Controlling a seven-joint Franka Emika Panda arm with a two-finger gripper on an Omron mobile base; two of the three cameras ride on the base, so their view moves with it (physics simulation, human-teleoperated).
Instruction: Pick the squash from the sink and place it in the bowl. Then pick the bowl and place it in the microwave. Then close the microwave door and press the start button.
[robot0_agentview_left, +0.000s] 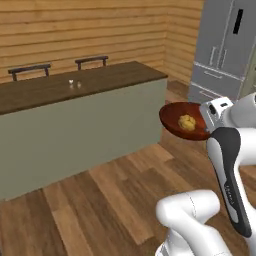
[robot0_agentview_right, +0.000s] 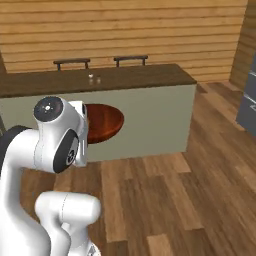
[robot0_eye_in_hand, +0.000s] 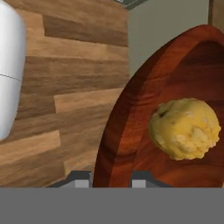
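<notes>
Jaws clamped on rim of glossy red-brown bowl (robot0_agentview_left: 176, 122) w/ lumpy yellow squash (robot0_agentview_left: 187, 122) inside.

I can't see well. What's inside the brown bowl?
A lumpy yellow squash sits inside the bowl, held by the tool. The bowl bottom beneath it is covered.

Even, bright rendered light, weak shadows, no glare; all views slightly soft.

The bowl (robot0_eye_in_hand: 131, 127) runs off the hand view's right edge (two tiny countertop items (robot0_agentview_left: 75, 84) unidentifiable).
</notes>
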